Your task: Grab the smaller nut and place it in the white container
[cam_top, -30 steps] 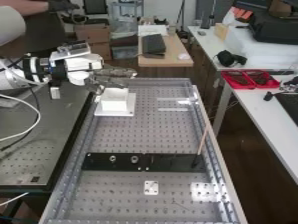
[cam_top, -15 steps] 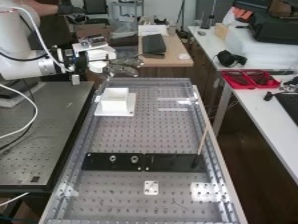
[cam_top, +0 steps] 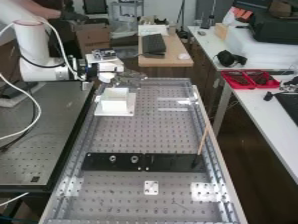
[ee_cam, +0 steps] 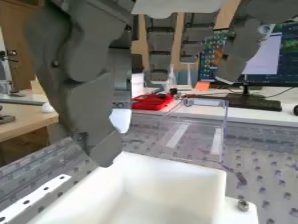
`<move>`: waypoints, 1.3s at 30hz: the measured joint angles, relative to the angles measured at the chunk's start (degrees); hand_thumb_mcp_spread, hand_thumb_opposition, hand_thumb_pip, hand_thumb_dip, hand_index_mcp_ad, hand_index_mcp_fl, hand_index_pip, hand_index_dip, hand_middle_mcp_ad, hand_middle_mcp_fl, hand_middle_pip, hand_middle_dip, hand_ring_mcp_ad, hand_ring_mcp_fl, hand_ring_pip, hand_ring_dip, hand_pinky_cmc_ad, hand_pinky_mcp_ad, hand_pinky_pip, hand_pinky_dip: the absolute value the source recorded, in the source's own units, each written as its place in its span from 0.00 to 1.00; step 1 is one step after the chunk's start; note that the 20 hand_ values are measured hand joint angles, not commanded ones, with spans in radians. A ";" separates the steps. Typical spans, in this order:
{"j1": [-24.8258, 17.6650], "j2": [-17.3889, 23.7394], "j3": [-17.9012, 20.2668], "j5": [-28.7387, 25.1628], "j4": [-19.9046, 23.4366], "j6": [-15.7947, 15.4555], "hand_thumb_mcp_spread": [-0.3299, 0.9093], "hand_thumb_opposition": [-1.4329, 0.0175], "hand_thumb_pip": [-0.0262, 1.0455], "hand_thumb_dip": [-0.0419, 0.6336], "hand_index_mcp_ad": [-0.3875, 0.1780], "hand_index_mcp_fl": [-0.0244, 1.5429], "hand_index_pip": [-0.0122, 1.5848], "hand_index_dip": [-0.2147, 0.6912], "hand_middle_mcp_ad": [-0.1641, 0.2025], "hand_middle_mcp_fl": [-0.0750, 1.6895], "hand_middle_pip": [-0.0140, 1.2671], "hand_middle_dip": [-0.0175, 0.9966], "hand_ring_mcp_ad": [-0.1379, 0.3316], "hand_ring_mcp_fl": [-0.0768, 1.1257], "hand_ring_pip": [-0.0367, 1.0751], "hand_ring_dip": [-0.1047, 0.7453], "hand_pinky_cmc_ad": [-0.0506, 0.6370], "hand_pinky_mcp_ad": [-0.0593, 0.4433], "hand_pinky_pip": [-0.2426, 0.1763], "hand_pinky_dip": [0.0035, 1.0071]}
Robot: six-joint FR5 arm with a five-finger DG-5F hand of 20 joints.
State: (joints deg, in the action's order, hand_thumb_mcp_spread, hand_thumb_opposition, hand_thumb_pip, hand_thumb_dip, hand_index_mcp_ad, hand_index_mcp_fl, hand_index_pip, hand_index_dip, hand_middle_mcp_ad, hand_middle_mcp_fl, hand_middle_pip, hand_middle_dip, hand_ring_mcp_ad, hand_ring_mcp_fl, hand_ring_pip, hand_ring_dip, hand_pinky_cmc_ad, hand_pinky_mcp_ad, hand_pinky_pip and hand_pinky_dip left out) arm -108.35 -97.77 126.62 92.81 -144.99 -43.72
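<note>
A smooth white robot arm [cam_top: 36,45] rises at the left of the high view, above a dark, hole-studded metal counter [cam_top: 43,135], its dark grey hand [cam_top: 128,78] hanging at the far end of a paler, perforated metal counter [cam_top: 126,137]. Near the hand stands the white container [cam_top: 115,105], an open-topped, straight-walled box on a flat white base; in the wrist view a small round metal piece [ee_cam: 243,205] sits at a corner of that base, and a clear plastic panel [ee_cam: 209,107] stands nearby. Closer to the camera, a flat, smooth black bar [cam_top: 173,162] crosses the counter, bearing the ring-shaped metal larger nut [cam_top: 113,158] and, beside it, the round metal bearing [cam_top: 134,159]. A white square plate pierced with holes [cam_top: 151,188] lies nearer still, while a thin wooden stick [cam_top: 203,140] leans at the bar's right end. Farther right, a red plastic tray [cam_top: 249,79] rests on a smooth white counter [cam_top: 256,112]. Since half a second ago, the hand has dropped closer to the container and the arm's thick white link stands more upright; the container, nut and bearing have stayed put. The hand [ee_cam: 161,52] is open wide, fingers loosely extended, its thumb [ee_cam: 86,105] over the container's rim; whether they touch cannot be told.
</note>
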 joint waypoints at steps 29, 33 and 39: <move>6.95 6.19 -0.26 4.15 -9.05 -0.62 0.59 0.40 0.61 0.40 0.33 0.02 0.37 0.33 0.64 0.07 0.11 0.24 0.54 0.07 0.11 0.23 0.62 0.71 0.48 0.36; 11.12 8.03 -3.43 8.25 -11.62 -0.34 0.59 0.41 0.62 0.40 0.31 0.02 0.32 0.33 0.63 0.07 0.11 0.24 0.54 0.07 0.11 0.23 0.63 0.71 0.47 0.38; 17.10 9.67 -10.27 11.64 -16.08 -0.19 0.54 0.44 0.58 0.40 0.35 0.02 0.23 0.33 0.65 0.07 0.11 0.24 0.54 0.06 0.11 0.23 0.63 0.71 0.44 0.46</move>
State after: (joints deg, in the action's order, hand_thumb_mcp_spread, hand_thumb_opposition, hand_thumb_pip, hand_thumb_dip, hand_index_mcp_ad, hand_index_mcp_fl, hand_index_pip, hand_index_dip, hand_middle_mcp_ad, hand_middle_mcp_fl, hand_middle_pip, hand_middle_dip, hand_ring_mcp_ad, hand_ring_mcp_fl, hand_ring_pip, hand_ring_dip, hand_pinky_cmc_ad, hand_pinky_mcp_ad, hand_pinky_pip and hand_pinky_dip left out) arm -91.25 -88.10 116.35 104.45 -161.07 -43.91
